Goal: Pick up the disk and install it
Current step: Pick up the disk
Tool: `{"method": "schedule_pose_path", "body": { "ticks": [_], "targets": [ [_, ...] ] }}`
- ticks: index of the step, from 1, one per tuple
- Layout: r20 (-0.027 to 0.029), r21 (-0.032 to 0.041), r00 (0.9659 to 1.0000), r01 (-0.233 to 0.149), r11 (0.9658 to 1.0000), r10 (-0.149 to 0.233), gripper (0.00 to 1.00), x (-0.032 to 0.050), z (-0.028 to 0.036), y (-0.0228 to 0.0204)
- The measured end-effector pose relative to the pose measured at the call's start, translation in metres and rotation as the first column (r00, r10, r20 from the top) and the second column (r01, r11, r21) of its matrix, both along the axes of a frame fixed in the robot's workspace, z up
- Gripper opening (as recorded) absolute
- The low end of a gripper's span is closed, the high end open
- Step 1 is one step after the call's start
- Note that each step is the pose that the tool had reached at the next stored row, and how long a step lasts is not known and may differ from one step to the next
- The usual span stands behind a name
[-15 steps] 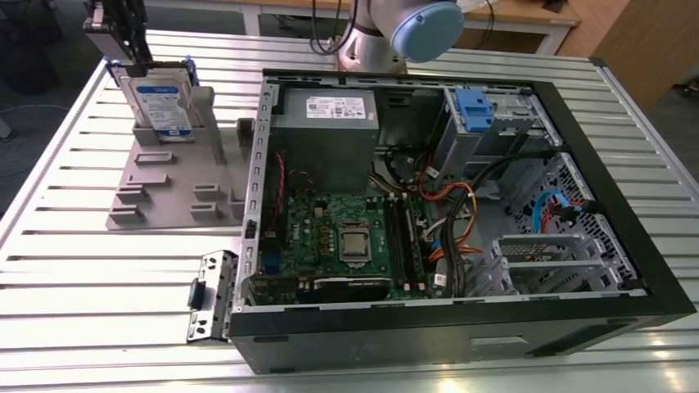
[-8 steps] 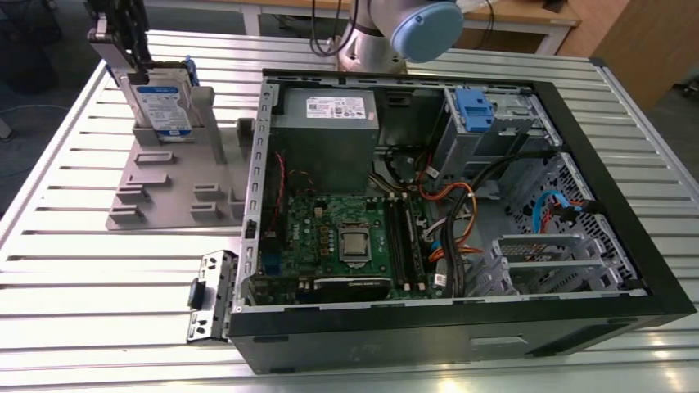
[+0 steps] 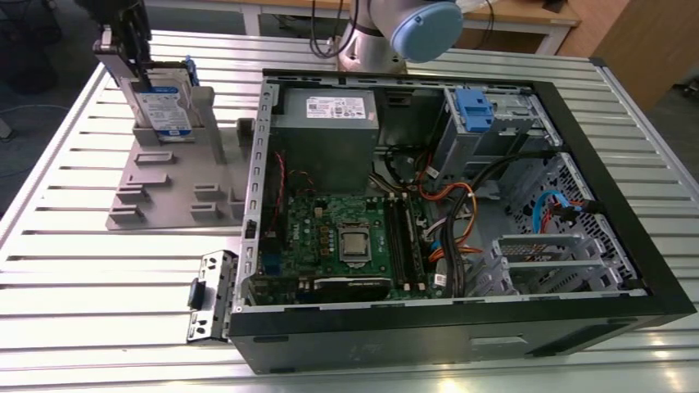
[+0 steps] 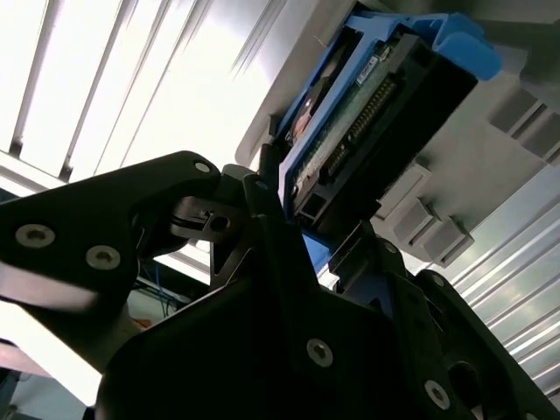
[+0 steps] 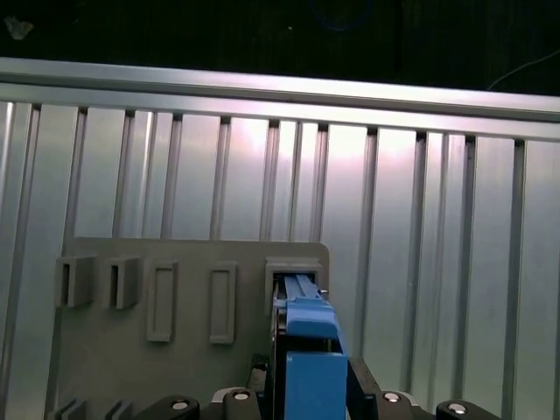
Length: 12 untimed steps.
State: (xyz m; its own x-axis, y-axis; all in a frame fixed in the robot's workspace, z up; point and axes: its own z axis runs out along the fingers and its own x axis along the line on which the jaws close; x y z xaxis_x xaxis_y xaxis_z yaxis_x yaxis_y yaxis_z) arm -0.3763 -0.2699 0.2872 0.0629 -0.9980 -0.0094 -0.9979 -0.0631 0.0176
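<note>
- The disk (image 3: 166,105) stands up on its edge in a slot of the grey stand (image 3: 164,192), at the far end of the stand, on the exterior view's left
- Its white and blue label faces the exterior camera
- In the second wrist view, a blue side rail (image 4: 455,39) runs along the disk's edge
- The gripper (image 3: 140,72) sits on top of the disk, and its black fingers (image 4: 271,227) are around the two flat sides, not yet clamped on it
- The stand lies flat on the ribbed metal table (image 3: 87,278), just beside the case
- The case lies open on its side, with a green board (image 3: 339,237) inside, a grey metal box (image 3: 327,131) and a blue bracket (image 3: 472,106) near the far wall
</note>
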Motion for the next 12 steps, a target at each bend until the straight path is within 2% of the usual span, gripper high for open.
{"method": "schedule_pose_path", "body": {
  "ticks": [7,12],
  "targets": [
    [0.0000,0.0000,1.0000,0.000,1.0000,0.000,0.47,-0.0001,-0.0125,0.0000],
    [0.0001,0.0000,1.0000,0.000,1.0000,0.000,0.47,0.0000,-0.0130,0.0000]
  ]
}}
